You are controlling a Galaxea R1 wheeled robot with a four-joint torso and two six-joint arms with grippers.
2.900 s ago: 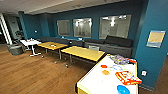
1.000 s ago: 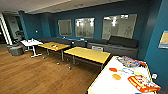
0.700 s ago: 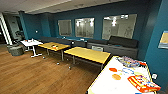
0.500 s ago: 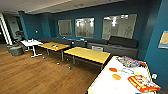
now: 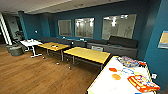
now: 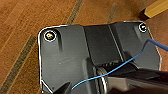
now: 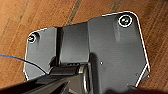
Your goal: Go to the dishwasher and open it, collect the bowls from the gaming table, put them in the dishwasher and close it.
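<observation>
Head view looks across a lounge with teal walls and a wooden floor. The gaming table, white-topped with a yellow rim, sits at the lower right, its long axis running away from the camera toward the far wall. Two orange bowls lie on it near the middle, one beyond the other, with a blue-rimmed one just beside them and a colourful game box to their right. Plain yellow tables stand farther off, close together. The bowls lie ahead and to the robot's right, so the right arm is likely nearer. Both wrist views face down at wooden boards, suggesting lowered arms; whether either claw is open or closed cannot be told.
</observation>
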